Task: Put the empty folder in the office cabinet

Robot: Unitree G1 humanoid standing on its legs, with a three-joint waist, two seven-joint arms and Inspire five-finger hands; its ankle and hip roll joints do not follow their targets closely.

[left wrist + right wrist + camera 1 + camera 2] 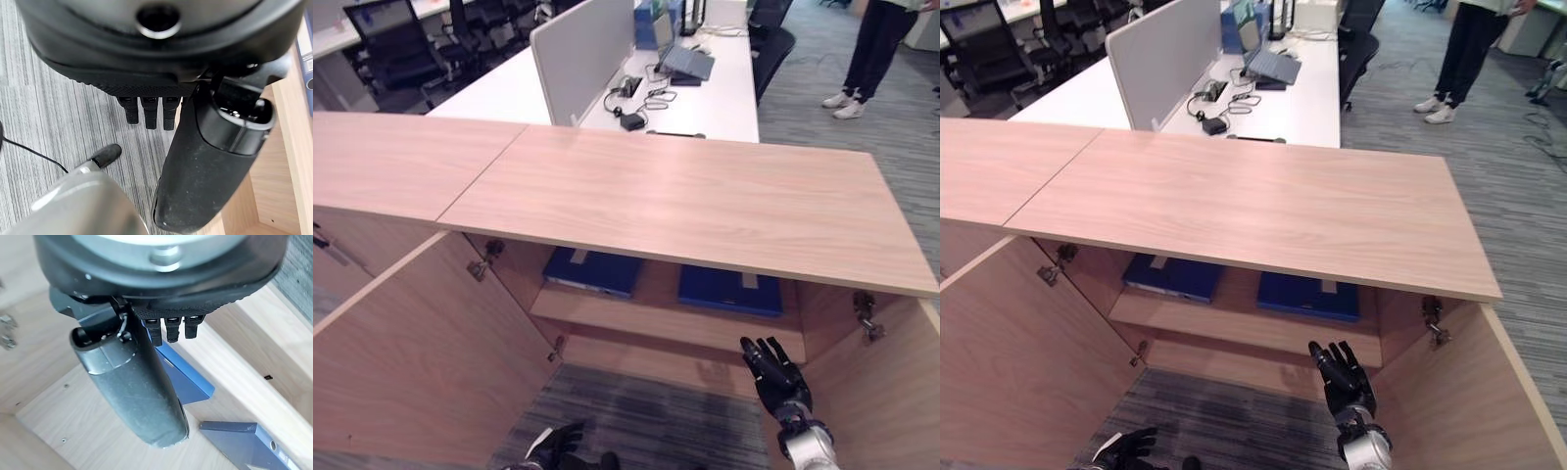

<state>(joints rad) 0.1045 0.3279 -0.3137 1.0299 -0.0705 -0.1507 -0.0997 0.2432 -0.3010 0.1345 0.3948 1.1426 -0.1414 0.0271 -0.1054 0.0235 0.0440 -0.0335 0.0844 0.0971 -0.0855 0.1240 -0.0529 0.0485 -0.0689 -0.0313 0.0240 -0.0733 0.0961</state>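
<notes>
My right hand (773, 374) raised before the open cabinet (685, 201), fingers straight and apart, holding nothing, two blue folders (729, 290) flat on its shelf (656, 321), left hand (558, 448) low, fingers relaxed

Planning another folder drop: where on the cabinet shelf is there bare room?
Bare wood shows between the two blue folders and along the shelf front edge. Shelf ends are crowded by folders. Right hand is held open in front of the shelf; left hand sits low.

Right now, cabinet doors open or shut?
Open. Both doors are swung outward: left door, right door. The shelf shows between them, with two blue folders lying flat on it.
</notes>
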